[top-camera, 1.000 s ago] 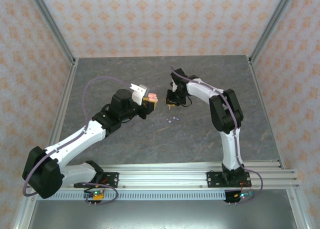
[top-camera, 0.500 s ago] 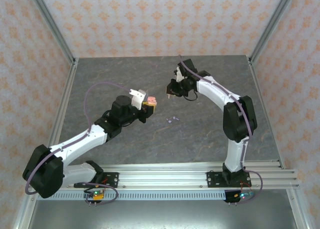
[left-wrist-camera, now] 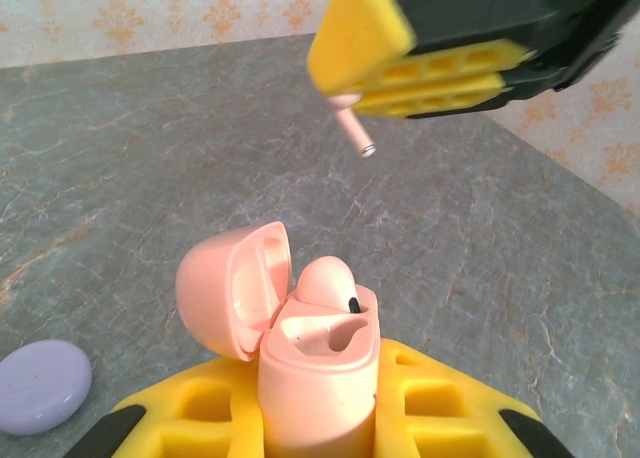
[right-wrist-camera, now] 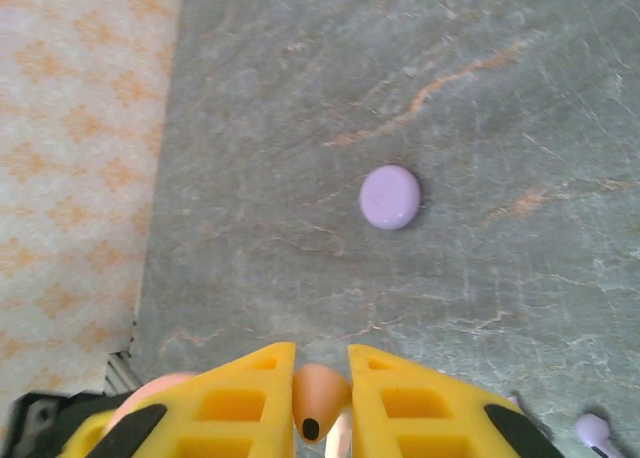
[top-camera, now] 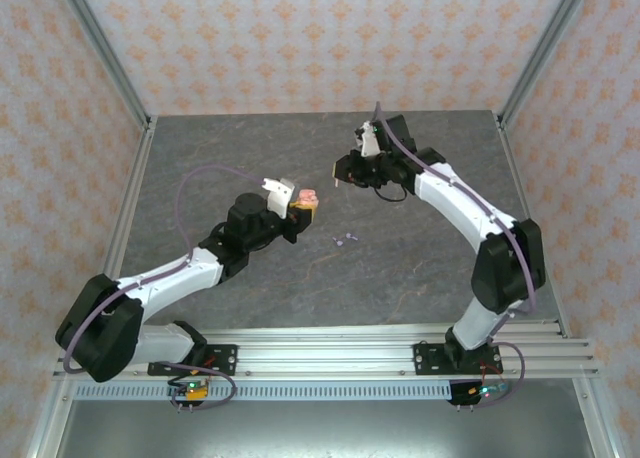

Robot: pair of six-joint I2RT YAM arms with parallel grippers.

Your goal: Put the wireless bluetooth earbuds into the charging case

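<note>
Salmon-pink plastic charging case (left-wrist-camera: pixel 318 378) held open over the grey desk (top-camera: pixel 420 268).
Yellow left fingers (left-wrist-camera: pixel 450 418) clench it, one pink earbud (left-wrist-camera: pixel 325 278) seated inside; right fingers (right-wrist-camera: pixel 240 398) grasp a stemmed salmon-pink earbud (right-wrist-camera: pixel 320 398) just above, not touching. Light purple earbuds (top-camera: pixel 345 240) lie near the desk's middle, with a round purple disc (right-wrist-camera: pixel 390 196) elsewhere.

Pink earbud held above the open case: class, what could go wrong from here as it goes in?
1. The pink earbud in the right gripper hangs with its stem tilted, apart from the empty slot; lowered so, it may catch the seated earbud.
2. The left gripper holds the pink case only by its lower body, so a push might tip it.
</note>
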